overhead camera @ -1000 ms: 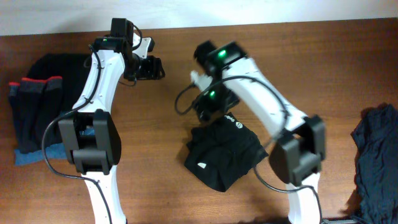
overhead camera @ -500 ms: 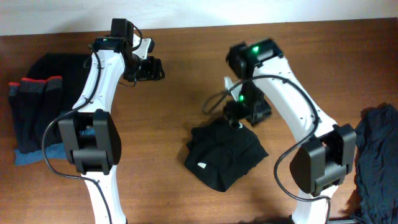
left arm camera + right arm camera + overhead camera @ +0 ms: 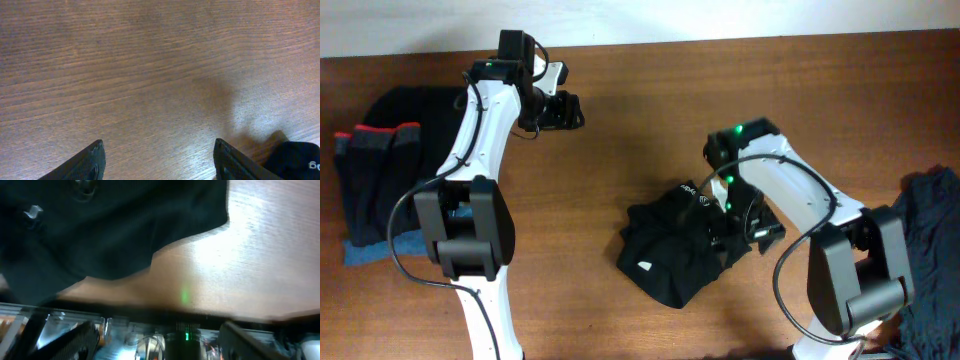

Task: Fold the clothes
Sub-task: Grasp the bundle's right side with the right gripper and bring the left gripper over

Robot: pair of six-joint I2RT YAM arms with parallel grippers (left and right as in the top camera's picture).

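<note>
Brown wooden table [image 3: 620, 150]: your left arm [image 3: 485, 110] hovers upper left, jaws open, empty; your right arm [image 3: 790, 185] holds its jaws apart, empty, at the right edge of the black garment [image 3: 670, 255].

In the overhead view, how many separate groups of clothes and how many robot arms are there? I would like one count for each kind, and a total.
Groups of clothes: 3 (left stack, middle black garment, right dark heap)
Robot arms: 2 (left arm, right arm)
Total: 5
</note>
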